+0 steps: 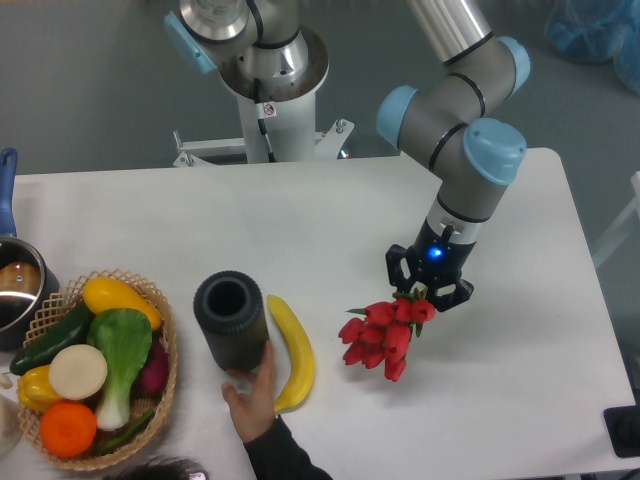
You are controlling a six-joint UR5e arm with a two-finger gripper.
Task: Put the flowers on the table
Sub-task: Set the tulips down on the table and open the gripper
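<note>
Just below the jaws, the flowers [382, 333] hang over the table [520, 380]; the gripper [428, 291] is clamped on their stems.

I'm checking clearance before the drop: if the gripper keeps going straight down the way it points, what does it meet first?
Probably bare table; the gripper holds the flowers, whose buds would likely touch first. Height is unclear.

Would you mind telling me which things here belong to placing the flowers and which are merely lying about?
Belong to the job:
- flowers, held by the gripper
- table

Lying about:
- black cylinder, with a person's hand at its base
- banana
- basket of vegetables
- pot at the left edge
</note>
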